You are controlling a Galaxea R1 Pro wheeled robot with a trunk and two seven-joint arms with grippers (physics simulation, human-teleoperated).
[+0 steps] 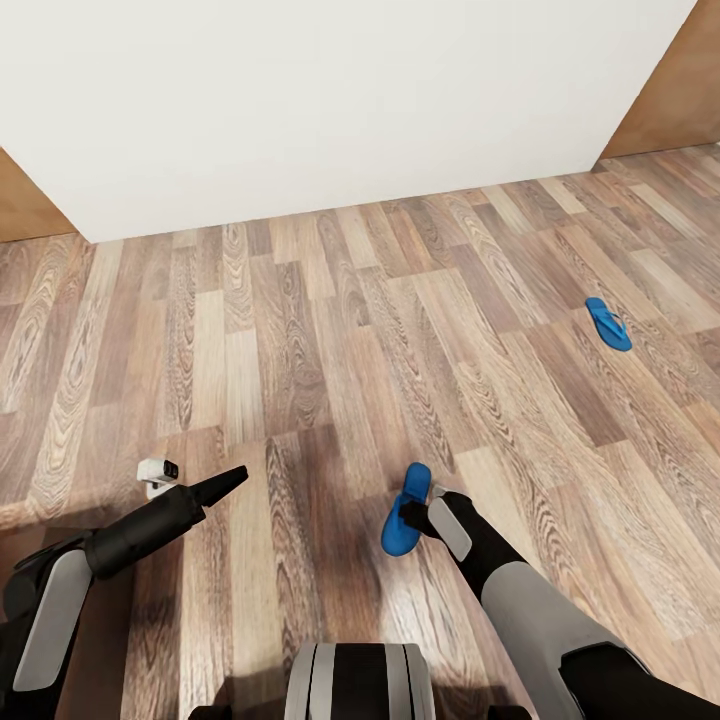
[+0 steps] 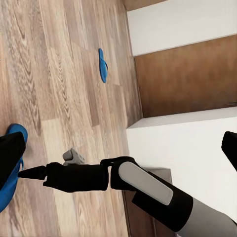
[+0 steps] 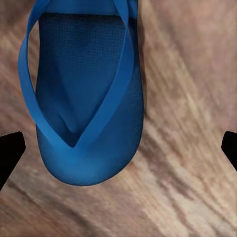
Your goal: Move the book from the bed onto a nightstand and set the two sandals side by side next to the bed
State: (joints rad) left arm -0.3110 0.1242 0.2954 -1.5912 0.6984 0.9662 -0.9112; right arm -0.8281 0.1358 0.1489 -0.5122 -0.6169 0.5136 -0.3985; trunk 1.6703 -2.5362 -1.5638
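Note:
Two bright blue sandals lie on the wood-plank floor. The near sandal [image 1: 404,512] [image 3: 84,98] [image 2: 11,185] rests flat just in front of my right gripper [image 1: 416,512] [image 3: 118,150]. That gripper is open, its black fingertips [image 3: 11,148] wide apart on either side of the sandal's rounded end and holding nothing. The far sandal [image 1: 608,324] [image 2: 102,64] lies alone further to the right. My left gripper [image 1: 236,477] [image 2: 118,148] hovers open and empty over the floor at the left. The book and the bed are out of view; a nightstand is partly in view behind my right arm.
A white wall [image 1: 330,100] runs across the far side, with brown wooden panels at its left [image 1: 20,205] and right [image 1: 675,85] ends. Bare plank floor [image 1: 330,340] spreads between the wall, the sandals and my base [image 1: 360,680].

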